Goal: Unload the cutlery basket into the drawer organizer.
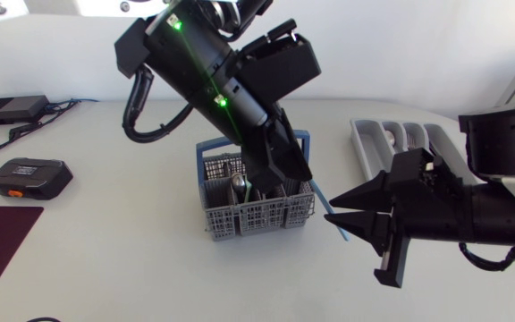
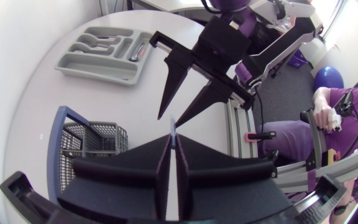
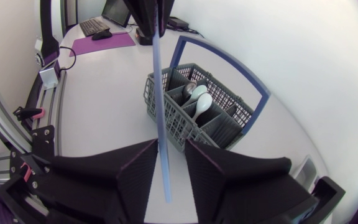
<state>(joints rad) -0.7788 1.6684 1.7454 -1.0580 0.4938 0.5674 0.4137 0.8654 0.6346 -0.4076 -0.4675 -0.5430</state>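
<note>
Right hand (image 3: 171, 144), clear gaps beside blue stick (image 3: 160, 112)

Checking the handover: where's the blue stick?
Head view, right of the basket: the blue stick hangs from the left gripper, between the open fingers of the right gripper.

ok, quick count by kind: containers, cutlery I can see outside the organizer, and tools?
Containers: 2, the cutlery basket and the drawer organizer
Spoons showing in the basket: 3
Blue utensil clamped in the left tool: 1
Tools: 2, counting the right tool, which is open
Total: 8
</note>
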